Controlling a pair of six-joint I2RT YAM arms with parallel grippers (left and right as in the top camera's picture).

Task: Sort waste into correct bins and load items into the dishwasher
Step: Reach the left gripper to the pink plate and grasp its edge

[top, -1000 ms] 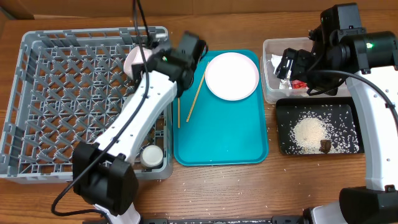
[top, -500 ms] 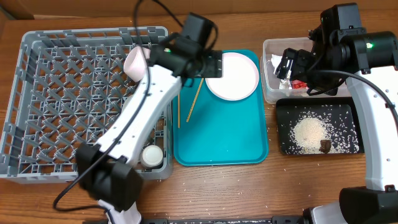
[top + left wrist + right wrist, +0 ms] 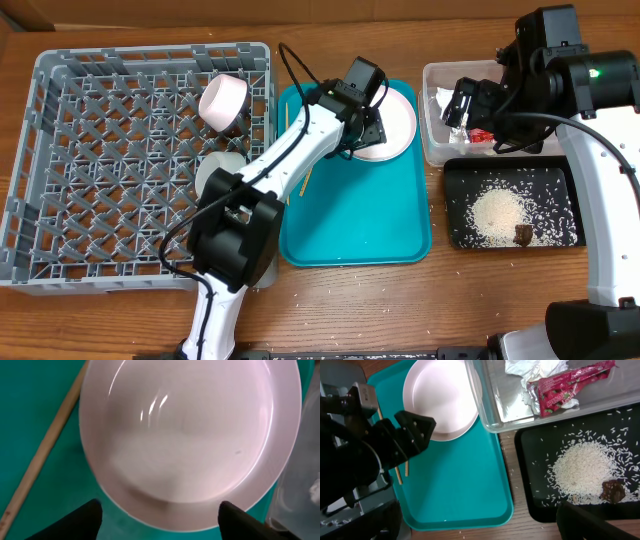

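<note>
The large white plate point(image 3: 398, 118) lies at the back of the teal tray point(image 3: 360, 220). My left gripper point(image 3: 365, 135) is open just above the plate's near rim. In the left wrist view its fingertips point(image 3: 160, 515) straddle the rim of the plate point(image 3: 190, 425). A chopstick point(image 3: 40, 460) lies beside the plate point(image 3: 440, 400). A bowl point(image 3: 225, 97) and a white cup point(image 3: 215, 170) sit in the grey rack point(image 3: 60, 200). My right gripper point(image 3: 462, 105) hovers open and empty over the clear tub point(image 3: 430, 110). The tub holds the napkin point(image 3: 530, 367) and the red wrapper point(image 3: 565, 385).
The black tray point(image 3: 455, 235) holds the rice point(image 3: 497, 210) and the brown lump point(image 3: 523, 234). Loose rice grains lie on the wood in front of the teal tray. My left arm crosses the rack's right wall and hides the other cup.
My left arm has swung right from the rack's edge to above the large plate on the teal tray. The bowl stays in the rack. The right arm has not moved.
</note>
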